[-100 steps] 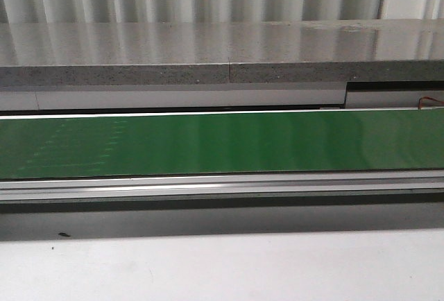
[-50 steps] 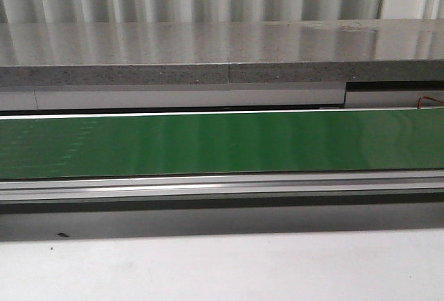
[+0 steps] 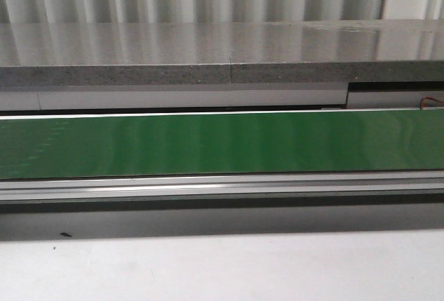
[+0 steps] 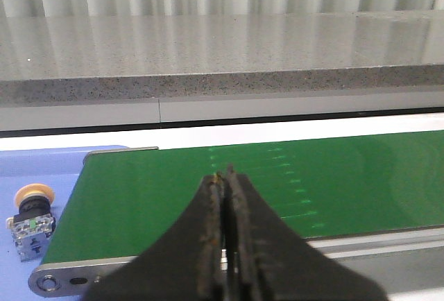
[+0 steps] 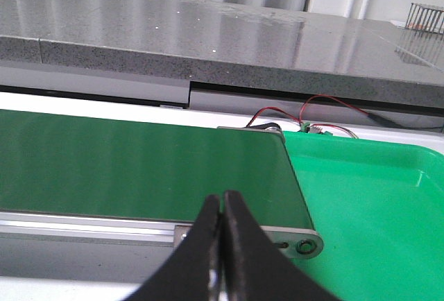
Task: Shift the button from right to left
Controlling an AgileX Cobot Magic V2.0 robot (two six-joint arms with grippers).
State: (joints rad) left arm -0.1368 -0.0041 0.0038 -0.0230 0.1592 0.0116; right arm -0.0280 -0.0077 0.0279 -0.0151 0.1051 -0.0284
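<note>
The button (image 4: 30,216) shows only in the left wrist view: yellow cap, black collar, grey block with a green mark, lying on a blue surface (image 4: 28,169) just off the end of the green belt (image 4: 229,183). My left gripper (image 4: 226,173) is shut with nothing in it, over the belt's near edge and well apart from the button. In the right wrist view my right gripper (image 5: 222,197) is also shut and empty, above the belt's other end (image 5: 139,169). Neither gripper nor the button appears in the front view.
A green tray (image 5: 374,197) sits past the belt's end roller (image 5: 303,245), with red wires (image 5: 312,117) behind it. A grey stone ledge (image 3: 222,51) runs behind the belt (image 3: 222,141). A metal rail (image 3: 222,186) lines the front, then white tabletop (image 3: 222,270).
Nothing has visibly moved; only faint marks on the belt surface at the left shift slightly between frames.
</note>
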